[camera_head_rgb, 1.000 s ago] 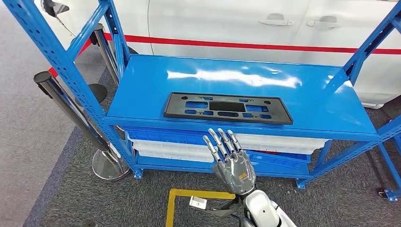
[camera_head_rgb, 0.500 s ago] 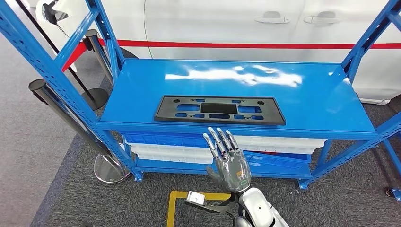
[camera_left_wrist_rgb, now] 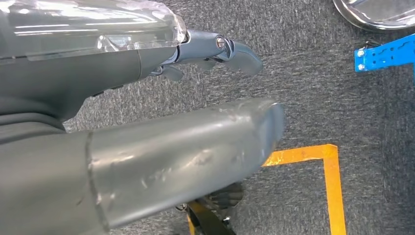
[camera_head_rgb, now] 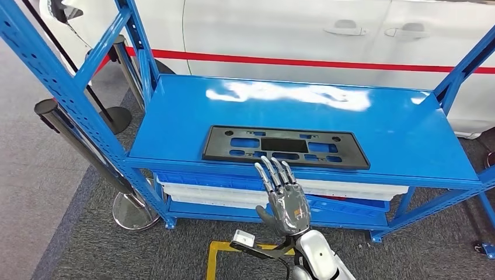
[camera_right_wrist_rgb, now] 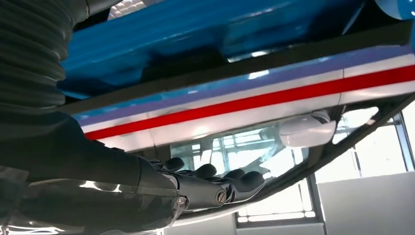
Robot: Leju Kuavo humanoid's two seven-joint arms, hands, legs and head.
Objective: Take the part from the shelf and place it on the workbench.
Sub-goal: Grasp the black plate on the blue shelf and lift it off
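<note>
At frame centre the black part (camera_head_rgb: pixel 285 147) lies flat on the blue shelf (camera_head_rgb: pixel 385 131), while just below its near edge the right hand (camera_head_rgb: pixel 284 198) reaches up, fingers spread, holding nothing.

The shelf (camera_head_rgb: pixel 403 134) looks like glossy blue painted metal. The part (camera_head_rgb: pixel 285 146) on it is matt black plastic. The floor (camera_head_rgb: pixel 175 245) is rough grey carpet. The right hand (camera_head_rgb: pixel 286 201) gleams metallic.

Black part (camera_head_rgb: pixel 285 146) — blue shelf (camera_head_rgb: pixel 403 134) — silver hand (camera_head_rgb: pixel 284 198)
</note>
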